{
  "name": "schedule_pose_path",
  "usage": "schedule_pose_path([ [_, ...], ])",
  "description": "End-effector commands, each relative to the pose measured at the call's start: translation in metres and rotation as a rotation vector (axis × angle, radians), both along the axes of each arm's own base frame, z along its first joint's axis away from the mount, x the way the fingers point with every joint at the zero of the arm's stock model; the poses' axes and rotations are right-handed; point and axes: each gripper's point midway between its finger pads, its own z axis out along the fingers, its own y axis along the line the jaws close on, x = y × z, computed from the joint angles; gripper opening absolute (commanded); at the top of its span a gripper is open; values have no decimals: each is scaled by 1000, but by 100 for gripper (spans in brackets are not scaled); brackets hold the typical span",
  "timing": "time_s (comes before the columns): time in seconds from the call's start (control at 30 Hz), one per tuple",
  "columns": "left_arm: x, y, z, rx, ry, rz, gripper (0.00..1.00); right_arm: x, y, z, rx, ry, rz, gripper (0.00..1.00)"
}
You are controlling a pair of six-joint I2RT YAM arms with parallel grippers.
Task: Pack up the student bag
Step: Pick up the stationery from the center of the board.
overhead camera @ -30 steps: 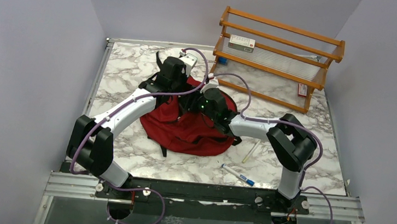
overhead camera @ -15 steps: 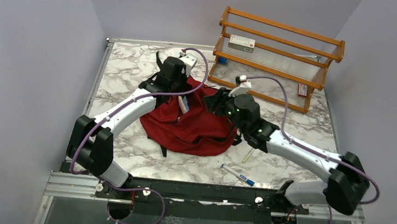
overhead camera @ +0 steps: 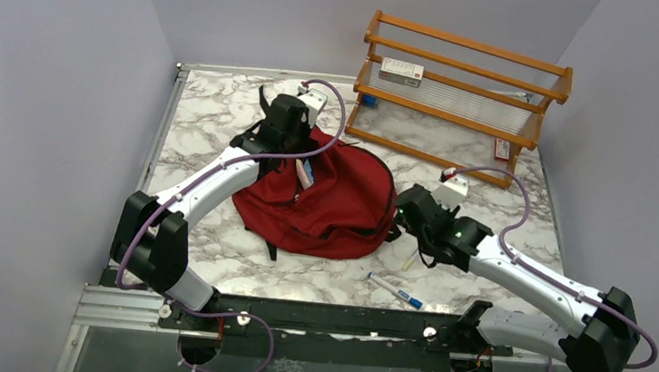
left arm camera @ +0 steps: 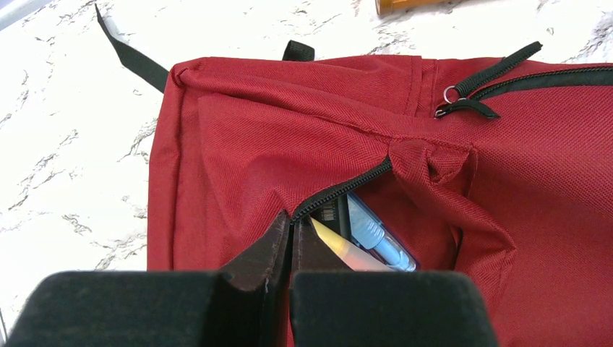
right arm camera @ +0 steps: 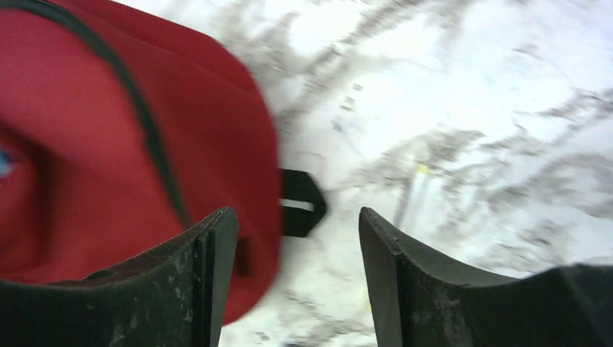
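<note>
Student bag (overhead camera: 333, 205): dark red, lying slumped in the middle of the marble table (overhead camera: 214, 111), with its front pocket unzipped.
Hidden: the pocket shows you only parts of a yellow-and-pink thing, a blue pen (left arm camera: 372, 235) and a black thing; the rest sits under the fabric. Your right wrist view is smeared with blur.
Left gripper (left arm camera: 289, 235): fingers pressed together, pinching the student bag's pocket edge at the end of the zip.
Right gripper (right arm camera: 296, 217): fingers apart with nothing between them, just off the bag's right side, above a black strap end (right arm camera: 300, 204).
Changed: a second ago your right arm hung over the bag; now it is drawn back to the right. Your left arm has not moved.
Around: a marker (overhead camera: 396, 292) lies on the table near the bag, and a pale stick (overhead camera: 409, 261) is half covered by your right arm. The wooden rack (overhead camera: 462, 98) at the back holds a small box (overhead camera: 401, 71).
</note>
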Motion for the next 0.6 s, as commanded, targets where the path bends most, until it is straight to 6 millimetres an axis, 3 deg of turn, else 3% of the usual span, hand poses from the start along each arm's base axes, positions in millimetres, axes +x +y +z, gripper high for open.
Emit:
schedule_pose_path([
  [0.0,5,8,17,-3,-46,30,0,-28,-55,-42,-170,189,-197,70],
  [0.27,5,9,18,0,-48,32,0,-21,-54,-91,-39,364,-84,68],
  [0.57,6,8,15,4,-40,29,0,-26,-42,-116,-51,484,14,65],
])
